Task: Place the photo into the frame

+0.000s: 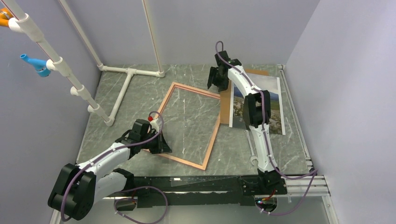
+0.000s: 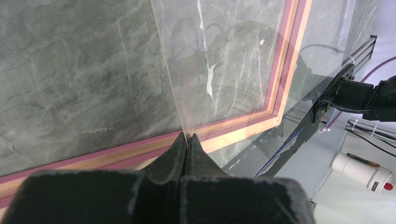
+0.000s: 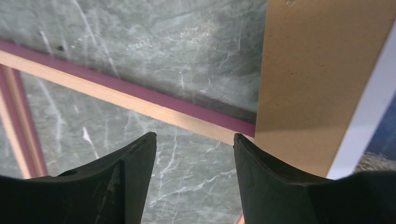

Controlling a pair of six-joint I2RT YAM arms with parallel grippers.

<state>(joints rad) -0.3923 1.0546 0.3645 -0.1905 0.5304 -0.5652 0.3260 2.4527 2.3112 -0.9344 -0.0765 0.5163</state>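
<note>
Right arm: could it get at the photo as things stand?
Probably yes. The right gripper has its jaws open and empty over a corner of the frame; the photo lies face up on the backing board just beside it.

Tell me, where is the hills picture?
In the top view the photo sits far right, lying on the brown board, just right of the frame.

Pale lavender walls [image 1: 210,28] enclose a grey-green marbled tabletop [image 1: 135,100], seemingly evenly lit.
</note>
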